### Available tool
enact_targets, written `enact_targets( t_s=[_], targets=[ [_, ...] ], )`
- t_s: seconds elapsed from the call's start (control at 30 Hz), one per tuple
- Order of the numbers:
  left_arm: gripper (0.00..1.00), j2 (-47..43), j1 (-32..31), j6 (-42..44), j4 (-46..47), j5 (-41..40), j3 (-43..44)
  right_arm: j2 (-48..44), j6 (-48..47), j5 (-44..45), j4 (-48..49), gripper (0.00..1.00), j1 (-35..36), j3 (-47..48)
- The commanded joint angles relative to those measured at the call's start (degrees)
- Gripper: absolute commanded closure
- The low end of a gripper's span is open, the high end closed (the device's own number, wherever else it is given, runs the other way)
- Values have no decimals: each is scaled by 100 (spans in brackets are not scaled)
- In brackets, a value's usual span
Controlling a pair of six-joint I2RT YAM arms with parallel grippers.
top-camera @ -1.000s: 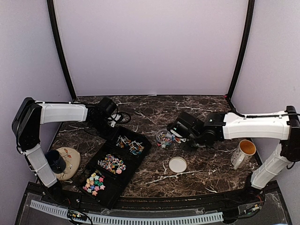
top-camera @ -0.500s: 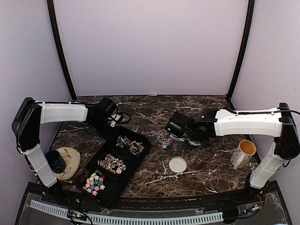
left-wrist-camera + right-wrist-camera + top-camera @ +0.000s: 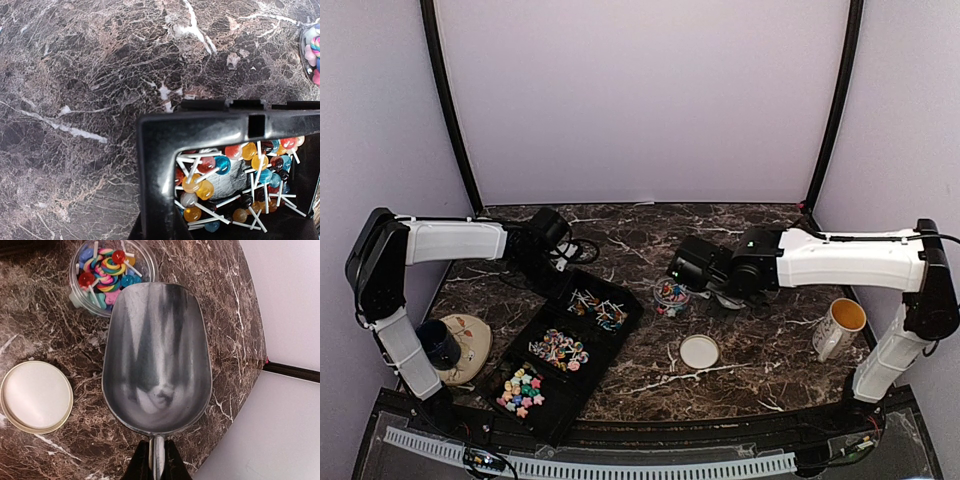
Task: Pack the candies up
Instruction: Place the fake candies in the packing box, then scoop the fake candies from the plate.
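From above, the candies [image 3: 558,349] lie sorted in a black tray [image 3: 565,405] at the near left of the table [image 3: 760,375]. Pastel stars are nearest, pinkish rounds in the middle, stick lollipops farthest. Right of the tray stands a small clear jar [image 3: 670,293], partly filled, with its lid [image 3: 699,351] lying off, nearer. The left gripper [image 3: 552,250] sits at the tray's far corner. The right gripper [image 3: 692,272] hangs just right of the jar.

The left wrist view shows the tray's corner wall and tangled lollipops in glossy orange, blue and red. The left gripper is closed; whether it pinches the rim I cannot tell, as its fingers are hidden.

In the right wrist view the right gripper is clamped on the handle of a metal scoop [image 3: 157,350], its empty bowl lipping the jar.

The sweets look light, hard and loose, likely to roll or snag by their sticks. They are best lifted from under the heap with the scoop.
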Motion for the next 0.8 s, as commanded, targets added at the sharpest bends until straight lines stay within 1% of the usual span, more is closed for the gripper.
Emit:
enact_targets(
  t_s=[0.0, 0.17, 0.37, 0.6, 0.77],
  targets=[
    [100, -308, 46, 36, 174, 67, 170, 29, -97, -5, 361, 100, 92, 292],
    [100, -322, 43, 54, 185, 108, 172, 27, -330, -344, 742, 100, 199, 529],
    [100, -344, 46, 74, 214, 169, 168, 389, -715, -478, 677, 100, 470, 999],
    [100, -365, 48, 81, 227, 191, 163, 943, -895, -654, 308, 100, 713, 1653],
    [100, -354, 44, 64, 221, 170, 157, 1459, -892, -600, -177, 100, 830, 2173]
  ],
)
